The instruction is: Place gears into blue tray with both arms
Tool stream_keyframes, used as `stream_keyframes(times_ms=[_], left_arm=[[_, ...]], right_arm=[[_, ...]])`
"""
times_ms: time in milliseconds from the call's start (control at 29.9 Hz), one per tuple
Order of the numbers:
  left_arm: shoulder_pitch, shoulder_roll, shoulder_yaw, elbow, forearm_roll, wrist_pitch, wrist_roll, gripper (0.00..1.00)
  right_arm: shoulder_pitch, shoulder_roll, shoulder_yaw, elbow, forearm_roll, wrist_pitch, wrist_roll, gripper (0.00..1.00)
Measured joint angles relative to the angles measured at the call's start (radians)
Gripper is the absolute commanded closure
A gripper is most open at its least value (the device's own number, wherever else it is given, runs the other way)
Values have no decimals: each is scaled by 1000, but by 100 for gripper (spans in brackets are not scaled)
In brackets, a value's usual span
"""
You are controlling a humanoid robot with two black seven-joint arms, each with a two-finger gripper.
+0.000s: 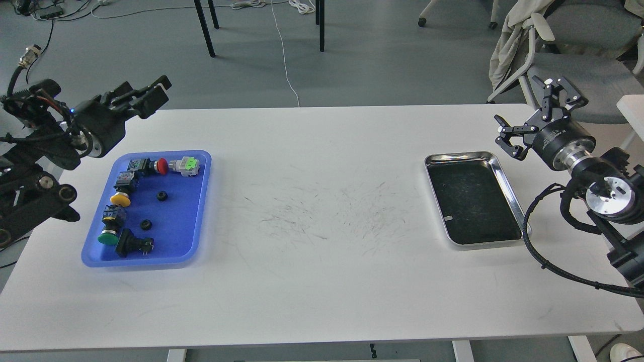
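The blue tray point(177, 221) lies at the table's left. Two gears lie in it: one small black gear point(161, 196) near the middle and a second gear point(146, 224) below it. Several push-button switches line the tray's left and far sides. My left gripper point(160, 91) is raised above the table's far-left edge, behind the tray. Its fingers are slightly apart and hold nothing. My right gripper point(526, 114) hovers at the far right, just beyond the steel tray's far-right corner, open and empty.
A shiny steel tray point(509, 191) with black lining sits at the right, with only a small pale speck in it. An office chair point(578, 65) stands behind the table's right corner. Table legs and cables cross the floor beyond.
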Motion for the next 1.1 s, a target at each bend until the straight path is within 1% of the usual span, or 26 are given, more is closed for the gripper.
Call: stream_keyframes(times_ms=[100, 234, 335, 401, 468, 502, 602, 769, 836, 937, 1104], left_arm=[[-66, -82, 0, 103, -251, 0, 4, 2], [-114, -176, -1, 302, -538, -19, 2, 3], [-119, -250, 0, 465, -695, -113, -9, 2], [-119, -285, -5, 557, -780, -213, -27, 2], [-114, -302, -21, 613, -846, -315, -57, 3], [-108, -306, -31, 633, -877, -366, -73, 2], [-89, -311, -71, 665, -943, -483, -117, 2], [-45, -320, -144, 674, -1002, -607, -138, 2], [-32, -332, -178, 678, -1032, -634, -140, 2], [-17, -353, -211, 689, -1065, -647, -142, 2], [-14, -366, -219, 694, -1087, -650, -153, 2]], right_arm=[[34, 0, 0, 0, 0, -2, -1, 2], [70, 4, 3, -2, 1, -6, -1, 2], [75, 10, 4, -3, 1, -8, -1, 2], [74, 11, 4, -3, 2, -10, -2, 2], [67, 11, 4, -3, 3, -11, -6, 2], [64, 11, 4, -3, 3, -11, -8, 2], [48, 11, 4, -3, 4, -11, -11, 2], [16, 10, 5, -11, 5, -11, -16, 1], [12, 10, 5, -11, 9, -11, -24, 1], [11, 13, 4, -10, 18, -11, -43, 1], [13, 28, 6, -5, 20, -11, -44, 1]])
